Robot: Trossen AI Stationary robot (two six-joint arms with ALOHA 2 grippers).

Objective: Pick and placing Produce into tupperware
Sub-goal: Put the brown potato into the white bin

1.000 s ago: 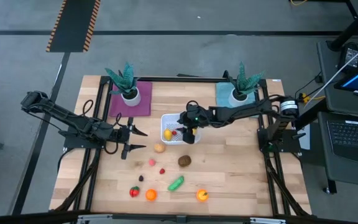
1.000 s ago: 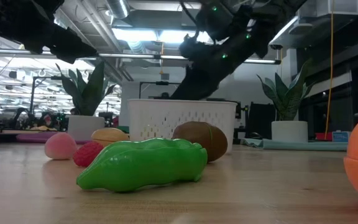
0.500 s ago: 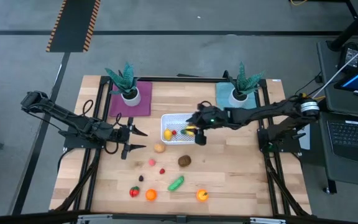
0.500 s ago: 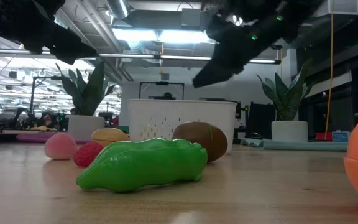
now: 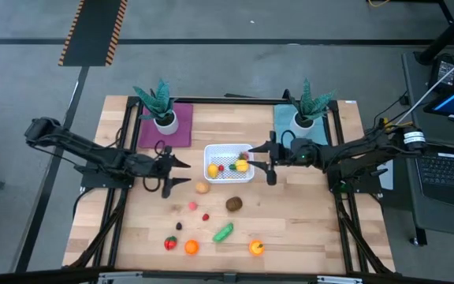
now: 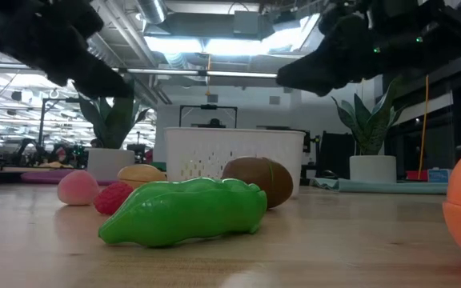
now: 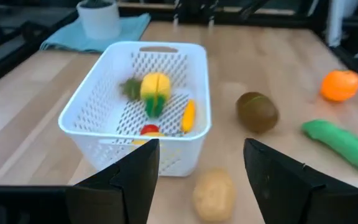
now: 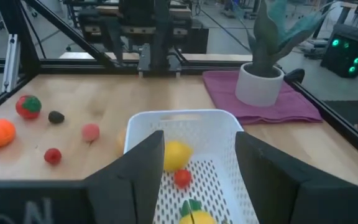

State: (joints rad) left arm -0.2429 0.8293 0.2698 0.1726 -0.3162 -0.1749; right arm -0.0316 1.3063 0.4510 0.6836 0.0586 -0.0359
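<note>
The tupperware is a white perforated basket [image 5: 228,164] at the table's middle. It holds a yellow lemon [image 8: 176,154], a small red piece [image 8: 181,178] and a yellow-and-green piece [image 7: 155,92]. My left gripper [image 5: 180,172] hangs open just left of it, pointing at it. My right gripper [image 5: 267,162] hangs open just right of it, fingers nearly level. Loose produce lies on the wood: a tan potato [image 5: 202,188], a brown kiwi [image 5: 233,203], a green piece [image 5: 224,232] and several small red, pink and orange ones nearer the front edge.
Two potted plants stand at the back, one on a purple mat [image 5: 165,126] and one on a teal mat [image 5: 298,122]. A few loose pieces lie between the basket and the front row of produce, where an orange piece [image 5: 191,247] and an orange-yellow one [image 5: 256,248] sit.
My right gripper has drawn back from above the basket toward the table's right edge and has tipped from pointing down to nearly level. The yellow-and-green piece, hidden under it a second ago, now shows lying in the basket.
</note>
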